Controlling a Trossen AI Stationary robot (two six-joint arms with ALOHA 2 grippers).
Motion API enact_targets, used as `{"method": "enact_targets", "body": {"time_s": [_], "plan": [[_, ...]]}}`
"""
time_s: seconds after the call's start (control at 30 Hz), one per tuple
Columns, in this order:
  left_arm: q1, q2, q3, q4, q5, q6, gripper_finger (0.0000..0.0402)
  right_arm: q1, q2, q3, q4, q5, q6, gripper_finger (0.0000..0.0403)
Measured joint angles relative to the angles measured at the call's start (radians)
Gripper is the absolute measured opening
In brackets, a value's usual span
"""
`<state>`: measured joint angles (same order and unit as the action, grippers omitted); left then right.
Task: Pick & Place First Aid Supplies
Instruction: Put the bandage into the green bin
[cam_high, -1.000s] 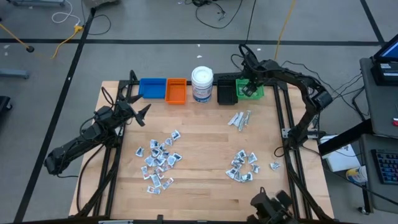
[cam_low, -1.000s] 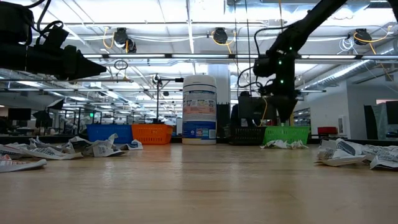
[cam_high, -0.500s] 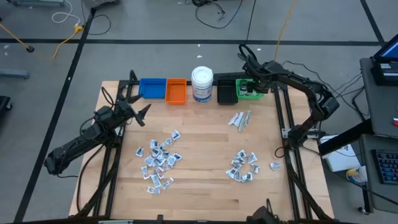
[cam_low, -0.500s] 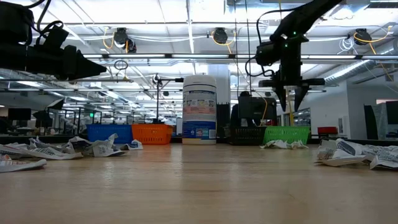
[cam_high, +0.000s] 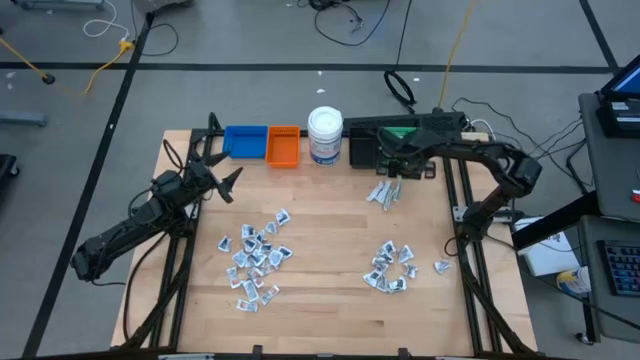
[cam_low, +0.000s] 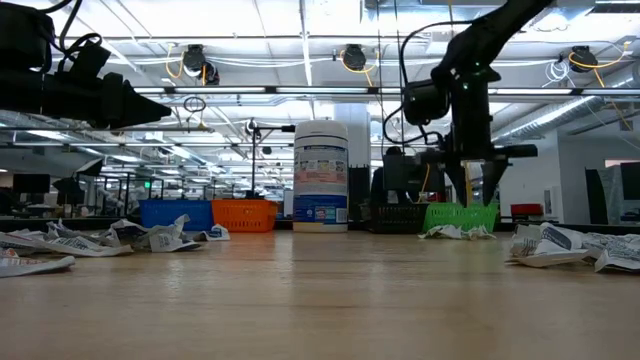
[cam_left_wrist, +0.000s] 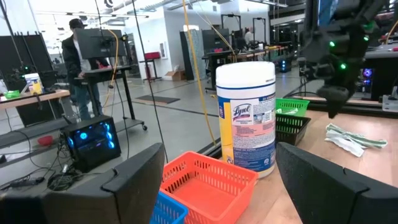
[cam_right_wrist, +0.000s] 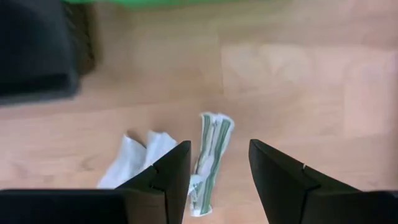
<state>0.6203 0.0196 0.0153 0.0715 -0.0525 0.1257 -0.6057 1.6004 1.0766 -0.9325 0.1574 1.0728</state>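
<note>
The first aid supplies lie on the wooden table as three heaps of small wrapped packets: a left heap (cam_high: 256, 256), a right heap (cam_high: 391, 269) and a small far heap (cam_high: 385, 191). My right gripper (cam_high: 392, 170) hangs open above the small heap, pointing down. In the right wrist view, a white and green packet (cam_right_wrist: 211, 152) shows on the table below the gap between its fingers, untouched. My left gripper (cam_high: 228, 181) waits open and level over the table's left side.
Along the far edge stand a blue bin (cam_high: 245, 141), an orange bin (cam_high: 283, 146), a white jar with a blue label (cam_high: 325, 135), a black bin (cam_high: 364, 149) and a green bin (cam_high: 404, 130), partly under my right arm. Bare wood lies between the heaps.
My right gripper has left its place over the green bin, moving toward the table's near edge and a little down. It has rolled about its own axis and now hangs over the small far heap of packets.
</note>
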Motion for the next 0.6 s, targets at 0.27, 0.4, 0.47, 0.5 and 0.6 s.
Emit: {"method": "enact_targets", "body": {"time_s": [0.27,0.4,0.47,0.5,0.6], "plan": [[0.000,0.000,0.000,0.000,0.000,0.000,0.0310,0.025,0.000,-0.112,0.156,-0.001,0.031,0.0155],[0.000,0.000,0.000,0.000,0.000,0.000,0.0310,0.025,0.000,-0.153,0.209,-0.002,0.040,0.0155],[0.000,0.000,0.000,0.000,0.000,0.000,0.0310,0.025,0.000,-0.172,0.247,-0.002,0.031,0.0154],[0.000,0.000,0.000,0.000,0.000,0.000,0.0310,0.025,0.000,-0.181,0.266,-0.004,0.025,0.0152],[0.000,0.000,0.000,0.000,0.000,0.000,0.0310,0.025,0.000,-0.195,0.279,-0.005,0.030,0.0135]]}}
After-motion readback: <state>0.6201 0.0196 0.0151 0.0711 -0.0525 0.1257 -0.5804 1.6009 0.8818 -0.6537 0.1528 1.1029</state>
